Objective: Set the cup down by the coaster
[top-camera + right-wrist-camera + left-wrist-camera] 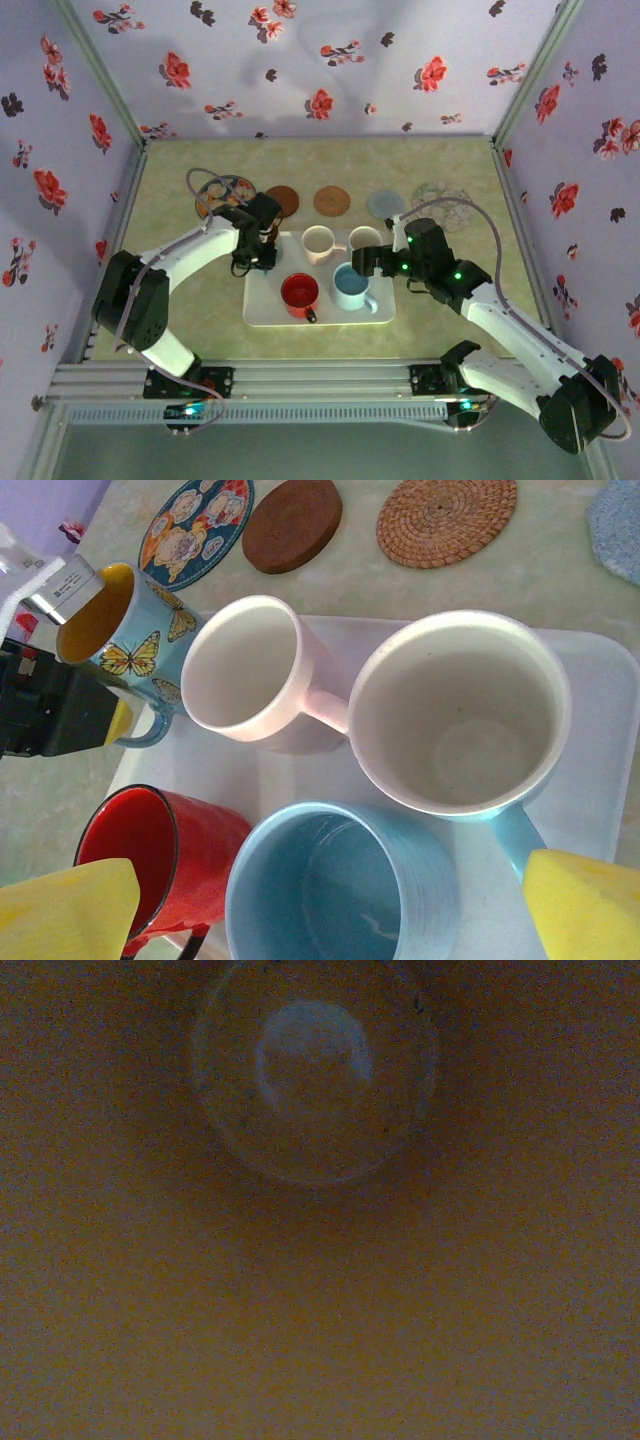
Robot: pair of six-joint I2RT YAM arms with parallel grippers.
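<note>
Nearest the right wrist lens are the 2 yellow fingertips (65, 915) of the right gripper (325, 910). They are spread to opposite corners of that view and hold nothing. They hang over the white tray (600, 750), with the blue cup (340, 890) directly beneath. The red cup (165, 850), pink cup (245, 670) and white cup (455, 715) crowd close around it, leaving me very little slack between rims. On my left side, the left gripper (257, 256) is down at the butterfly cup (135, 650), which stands at the tray's left rear corner. Whether the cup sits on the tray or on the table (165, 175) I cannot tell. I see 1 yellow finger (62, 585) by its outside, but I cannot tell whether the jaws have clamped the wall. The left wrist camera gives me a dim yellow surface with a pale round patch, too murky to read. Behind the tray runs a row of coasters. The picture coaster (195, 525) is nearest the butterfly cup, followed by the brown coaster (293, 522), woven coaster (447, 518) and blue-grey coaster (618, 525). A narrow strip of bare table lies between the row and the tray's rear edge. From above, bare table lies to the left and right of the tray, and floral walls (60, 150) close in on 3 sides.
</note>
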